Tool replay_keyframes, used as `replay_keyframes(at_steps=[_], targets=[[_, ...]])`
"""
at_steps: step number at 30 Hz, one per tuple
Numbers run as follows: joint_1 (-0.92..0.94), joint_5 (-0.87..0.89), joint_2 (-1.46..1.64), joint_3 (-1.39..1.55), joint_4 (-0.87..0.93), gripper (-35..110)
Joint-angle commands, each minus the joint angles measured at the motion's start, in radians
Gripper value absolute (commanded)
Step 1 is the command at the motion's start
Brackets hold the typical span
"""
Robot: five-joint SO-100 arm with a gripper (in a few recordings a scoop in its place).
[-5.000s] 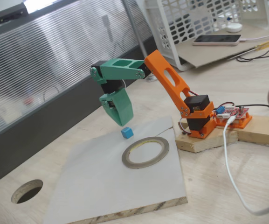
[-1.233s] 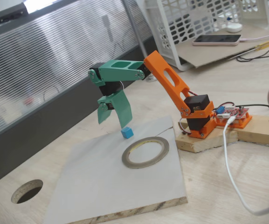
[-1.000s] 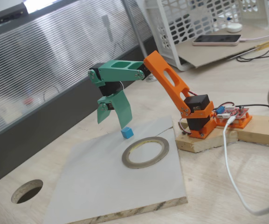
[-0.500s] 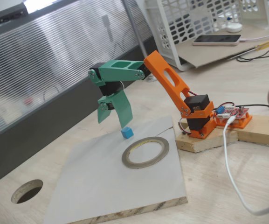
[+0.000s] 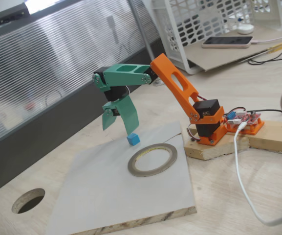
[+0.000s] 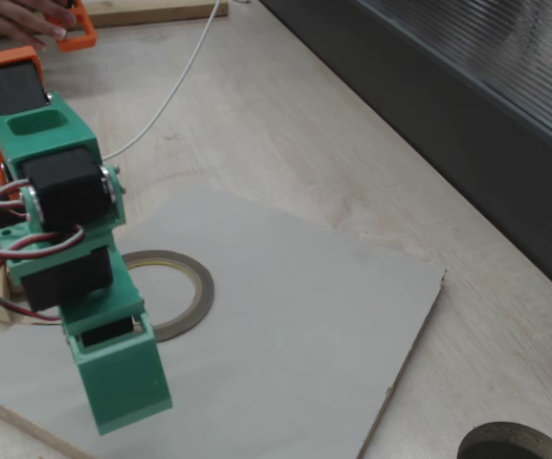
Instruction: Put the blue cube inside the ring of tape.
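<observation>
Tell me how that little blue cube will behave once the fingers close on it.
The blue cube looks rigid and flat-sided, so it should sit still, not roll. It is much smaller than the open gripper above it, so it is probably light and may skid on the smooth grey board if only one finger touches it.

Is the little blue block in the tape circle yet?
Not yet. The blue cube sits on the grey board outside the ring of tape, under the open green hand.
</observation>
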Motion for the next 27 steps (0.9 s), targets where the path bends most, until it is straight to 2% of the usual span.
replay_keyframes(at_steps=[1,8,14,27], targets=[[0.009,0.011,0.017,0.000,0.012,79],[0.009,0.011,0.017,0.000,0.021,79],[0.009,0.011,0.014,0.000,0.124,79],[0.009,0.011,-0.129,-0.003,0.126,79]])
